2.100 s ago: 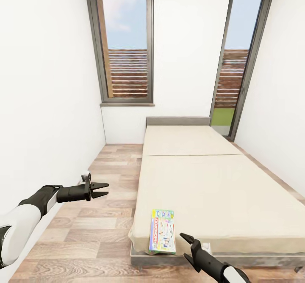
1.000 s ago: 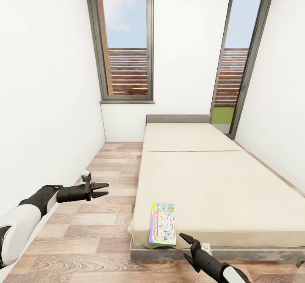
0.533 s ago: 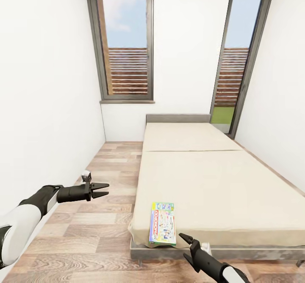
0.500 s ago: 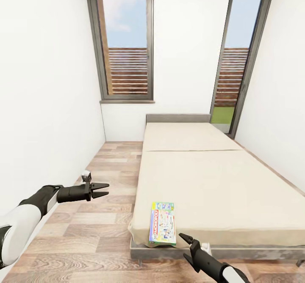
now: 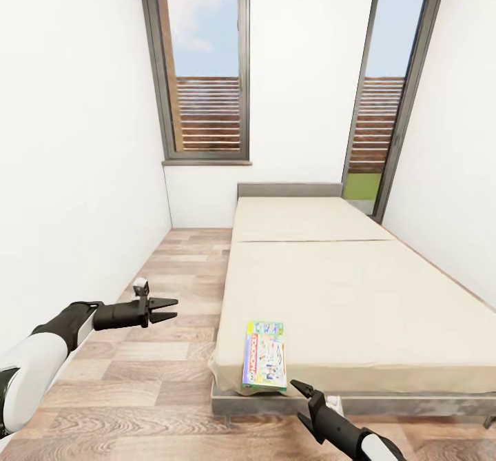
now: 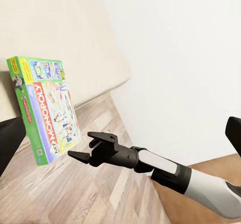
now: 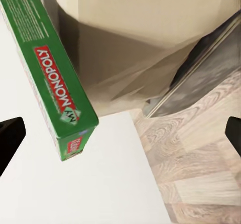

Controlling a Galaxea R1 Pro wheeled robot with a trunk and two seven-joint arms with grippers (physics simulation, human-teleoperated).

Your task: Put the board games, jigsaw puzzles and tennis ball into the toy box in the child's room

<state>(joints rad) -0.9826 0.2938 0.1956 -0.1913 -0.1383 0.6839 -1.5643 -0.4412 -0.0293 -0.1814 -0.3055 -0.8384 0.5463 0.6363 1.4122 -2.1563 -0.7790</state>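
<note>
One board game (image 5: 264,364), a green Monopoly box, lies flat on the near left corner of the cream bed (image 5: 344,295), slightly overhanging the foot edge. In the left wrist view the board game (image 6: 45,108) shows its cover; in the right wrist view the board game (image 7: 60,93) shows its green side edge. My right gripper (image 5: 300,400) is open just below and right of the box, not touching it; the right gripper (image 6: 84,144) is empty. My left gripper (image 5: 169,309) is open over the floor left of the bed. The table, toy box, jigsaw puzzles and tennis ball are out of view.
A white wall (image 5: 76,171) runs close along my left. A strip of wood-plank floor (image 5: 165,351) lies between it and the bed. A window (image 5: 207,75) and a glass door (image 5: 379,103) are at the far end. The bed's grey frame (image 5: 386,404) sits low.
The whole picture has shifted up a little, so the camera has moved. Both arms keep the same pose and the board game lies where it was.
</note>
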